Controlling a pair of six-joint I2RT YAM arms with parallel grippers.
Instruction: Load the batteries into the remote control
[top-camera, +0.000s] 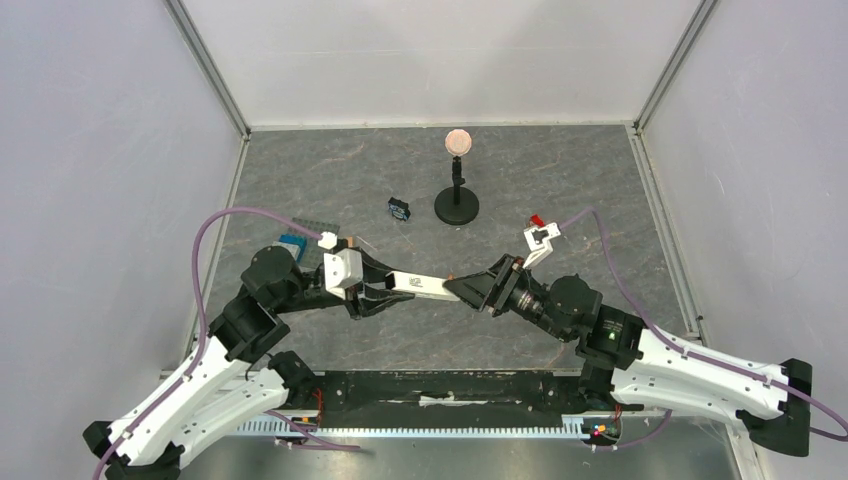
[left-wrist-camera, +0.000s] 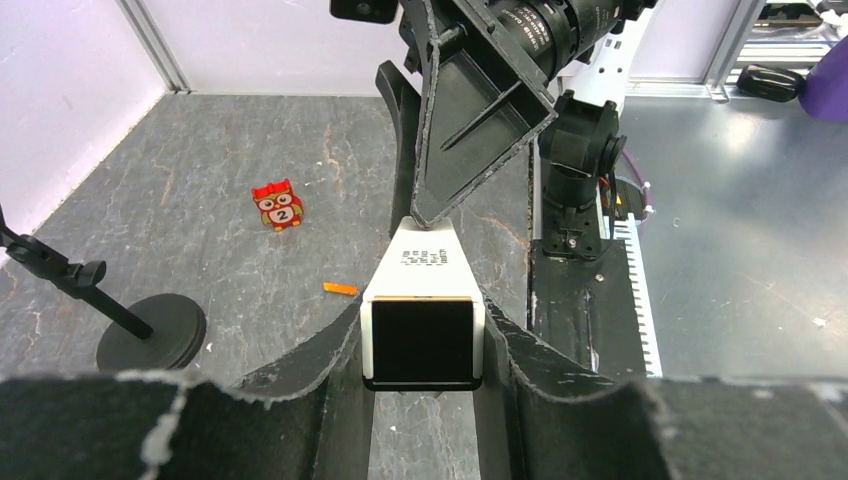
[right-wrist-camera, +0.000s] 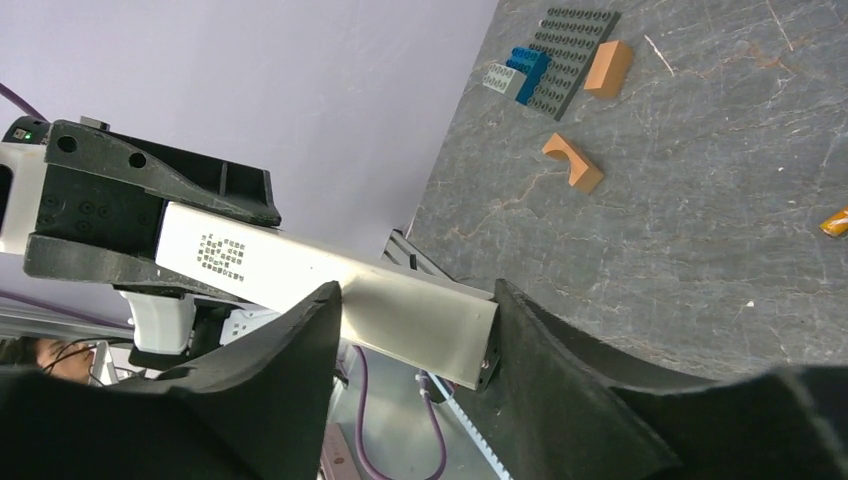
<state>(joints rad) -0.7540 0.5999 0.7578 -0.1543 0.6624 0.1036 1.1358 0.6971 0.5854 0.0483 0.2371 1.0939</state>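
Observation:
The white remote control (top-camera: 420, 285) hangs in the air between my two grippers. My left gripper (top-camera: 385, 293) is shut on its end with the black panel (left-wrist-camera: 422, 340), fingers on both sides. My right gripper (top-camera: 465, 287) is closing on the opposite plain end (right-wrist-camera: 430, 320). In the left wrist view the right gripper's black fingers (left-wrist-camera: 470, 110) close over the remote's far end. One small orange battery (left-wrist-camera: 340, 289) lies on the table under the remote. A small orange piece (right-wrist-camera: 835, 222), perhaps a battery, shows at the edge of the right wrist view.
A black stand (top-camera: 456, 207) with a round pinkish top is behind the remote. A small blue-black object (top-camera: 400, 208) lies beside it. A red owl card (left-wrist-camera: 277, 205) lies flat. A dark stud plate (right-wrist-camera: 570, 50) with blue bricks, an orange block (right-wrist-camera: 608, 68) and an arch piece (right-wrist-camera: 572, 162) lie at the left.

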